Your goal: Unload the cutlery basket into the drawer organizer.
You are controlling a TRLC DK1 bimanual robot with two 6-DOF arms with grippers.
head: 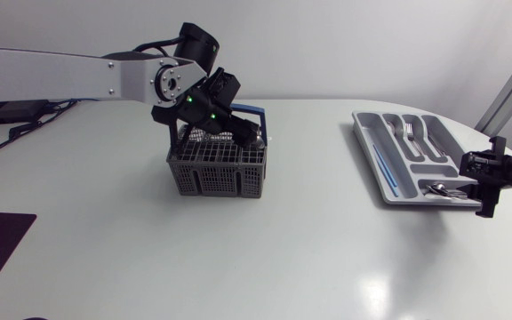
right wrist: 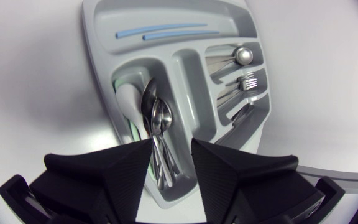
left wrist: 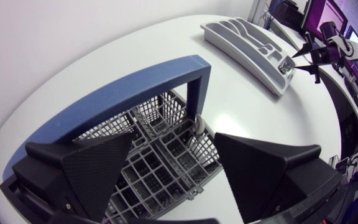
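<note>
The drawer organizer (head: 371, 160) lay near the table's (head: 283, 258) right edge. Its spoons (right wrist: 157, 118) lay lengthwise, bowls pointing away from the open right hand (right wrist: 171, 144) above their handles. The left hand (left wrist: 174, 138) hung open over the cutlery basket (head: 218, 173); the left wrist view alone looked down into its cells.

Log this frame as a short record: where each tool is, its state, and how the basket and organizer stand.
left tool: open, poised over the cutlery basket, beside its blue handle
right tool: open, just above the spoons in the drawer organizer
cutlery basket: grey, upright on the table, left of centre; contents hard to tell
drawer organizer: towards the table's right; holds spoons, forks and two blue sticks
held items: none seen
</note>
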